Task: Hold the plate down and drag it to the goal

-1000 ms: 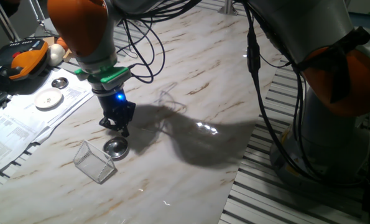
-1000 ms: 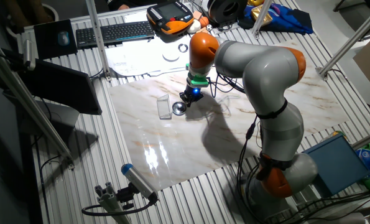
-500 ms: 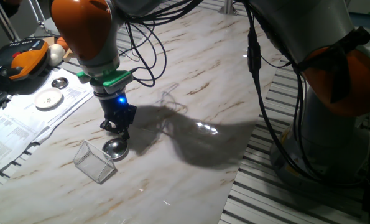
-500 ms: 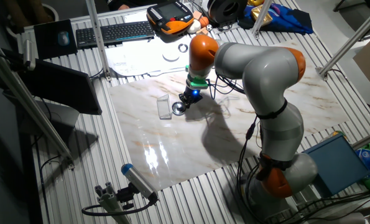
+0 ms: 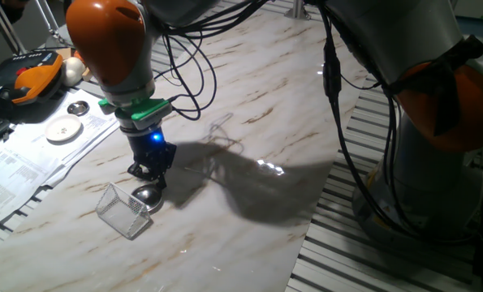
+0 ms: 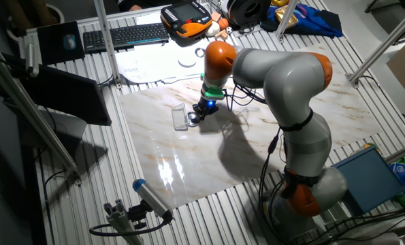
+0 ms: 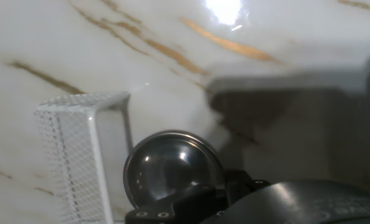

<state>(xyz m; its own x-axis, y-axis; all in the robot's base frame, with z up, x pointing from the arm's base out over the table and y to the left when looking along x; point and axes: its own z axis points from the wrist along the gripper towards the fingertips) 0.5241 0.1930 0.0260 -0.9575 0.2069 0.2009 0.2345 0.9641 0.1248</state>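
The plate [image 5: 148,195] is a small shiny dark metal dish on the marble table, right beside the goal [image 5: 123,211], a small wire-edged mesh box. In the hand view the plate [image 7: 172,163] lies just right of the goal's [image 7: 79,155] near edge, outside it. My gripper [image 5: 148,174] stands upright over the plate with its fingers together, their tips down on the plate's back rim. The other fixed view shows the gripper [image 6: 195,116] next to the goal [image 6: 180,117]; the plate is mostly visible there.
A larger white disc [image 5: 63,128] and a flatter small silver dish [image 5: 78,107] lie on papers at the left. An orange pendant [image 5: 30,77] and a keyboard [image 6: 124,35] sit behind. Cables [image 5: 188,65] hang from the arm. The table's edge [image 5: 306,235] runs at right.
My gripper has moved left and toward the front, and the plate has slid with it up against the goal box.
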